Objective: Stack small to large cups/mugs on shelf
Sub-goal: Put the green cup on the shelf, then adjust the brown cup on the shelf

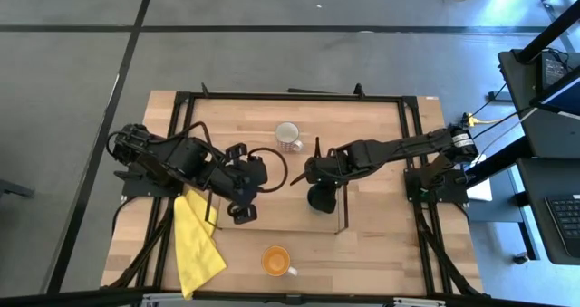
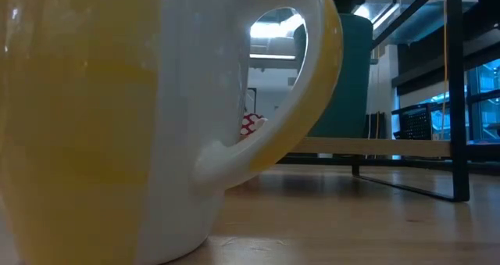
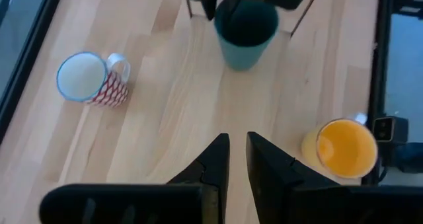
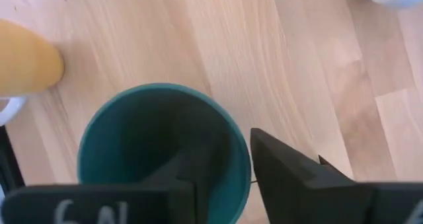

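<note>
A dark green cup (image 1: 323, 198) (image 4: 132, 131) stands upright on its base on the shelf (image 1: 272, 207), near the wire frame (image 1: 343, 212) at the shelf's right end. My right gripper (image 1: 313, 180) (image 4: 225, 151) hangs over it, open, astride its rim. The white mug (image 1: 288, 137) with a red pattern stands behind the shelf. The orange mug (image 1: 276, 260) stands near the table's front edge and fills the low view (image 2: 117, 116). My left gripper (image 1: 245, 203) (image 3: 238, 141) hovers over the shelf's left part, a narrow gap between its fingers and nothing in it. My right gripper comes from above, pointing steeply down, with one finger (image 4: 188, 178) inside the green cup and the other (image 4: 284, 171) outside its wall. A gap shows between the inner finger and the rim (image 4: 241, 151). Whether the outer finger touches the wall I cannot tell.
A yellow cloth (image 1: 195, 244) lies at the table's front left, beside the left arm. Black frame rails (image 1: 290, 96) run along the table's edges. Bare wood lies between the shelf and the orange mug.
</note>
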